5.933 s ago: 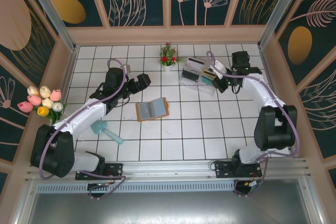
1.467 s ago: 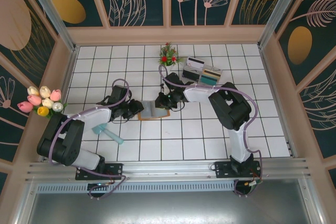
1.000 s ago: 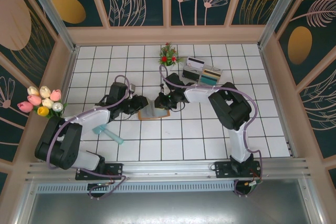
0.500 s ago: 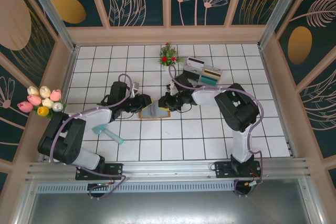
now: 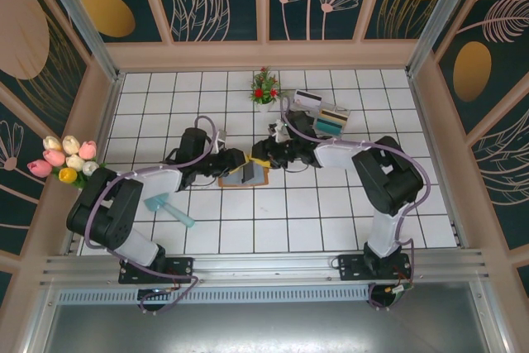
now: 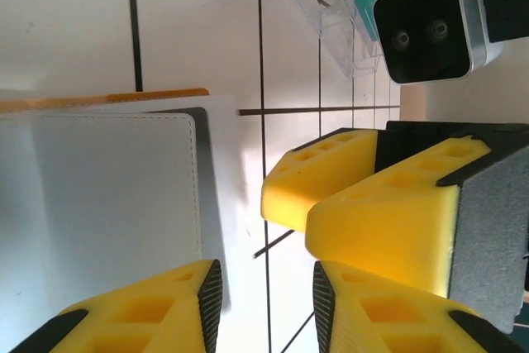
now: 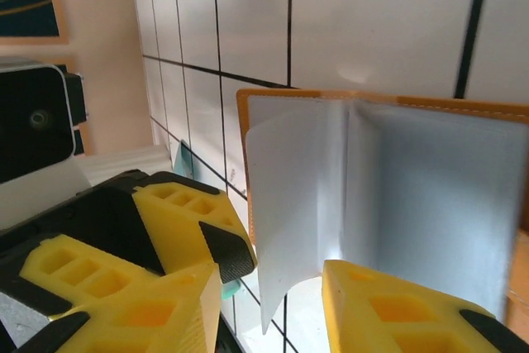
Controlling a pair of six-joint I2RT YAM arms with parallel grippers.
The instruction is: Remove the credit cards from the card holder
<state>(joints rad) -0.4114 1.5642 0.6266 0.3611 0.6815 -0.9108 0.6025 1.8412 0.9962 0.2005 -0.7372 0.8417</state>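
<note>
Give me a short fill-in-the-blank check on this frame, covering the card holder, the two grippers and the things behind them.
1. The card holder lies ___ on the white tiles, grey inside facing up.
2. The left gripper and the right gripper both have ___ fingers.
3. The potted plant carries ___ flowers.
4. The clear tray stands on the ___ arm's side of that plant.
Missing words: open; yellow; red; right.
</note>
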